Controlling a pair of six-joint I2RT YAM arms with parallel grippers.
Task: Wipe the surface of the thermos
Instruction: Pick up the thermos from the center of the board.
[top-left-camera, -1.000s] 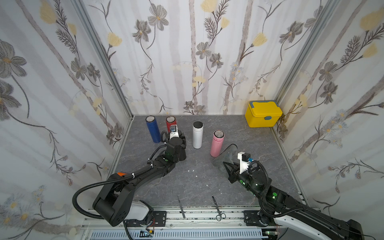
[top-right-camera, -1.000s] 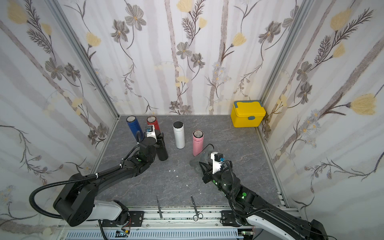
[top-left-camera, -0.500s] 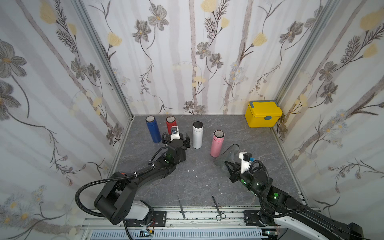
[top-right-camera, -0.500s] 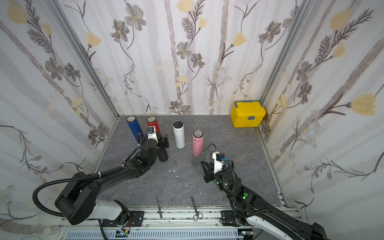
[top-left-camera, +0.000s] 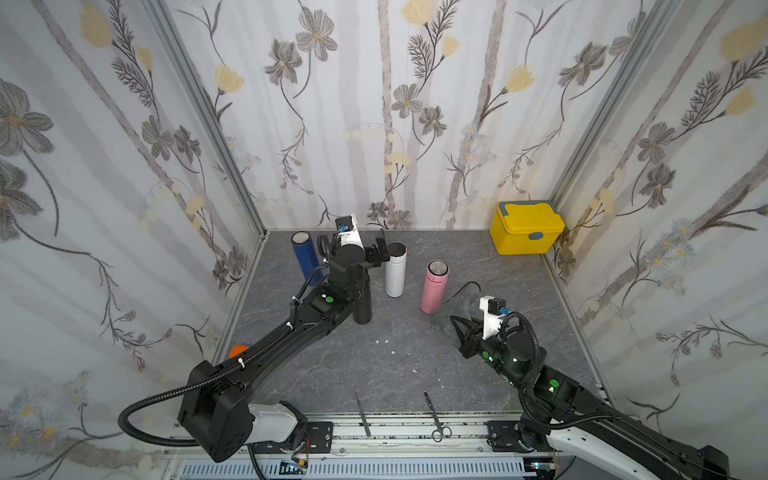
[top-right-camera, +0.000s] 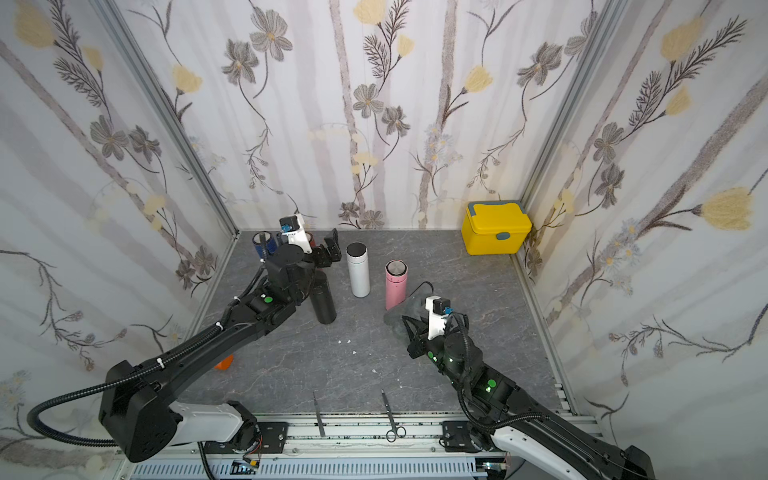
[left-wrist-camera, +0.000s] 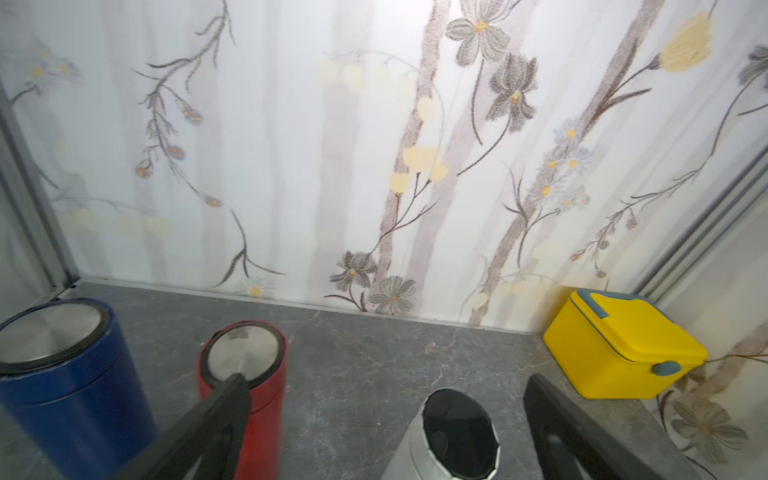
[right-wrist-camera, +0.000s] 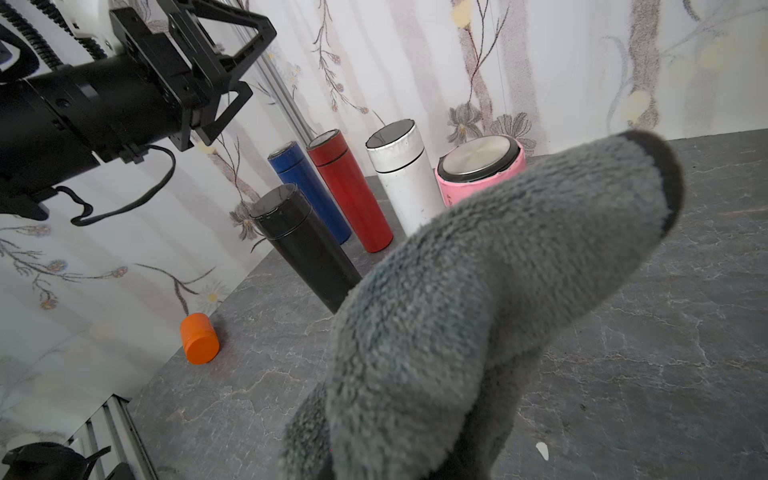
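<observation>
Judging progress: found black thermos upright on table, free of both arms. Saw left gripper spread wide, empty, raised near it. Saw right gripper clenched on grey cloth, apart from thermos; wiping either finished or pending, unclear which.

The left gripper opened, let go of the black thermos and lifted clear, leaving it standing.
</observation>
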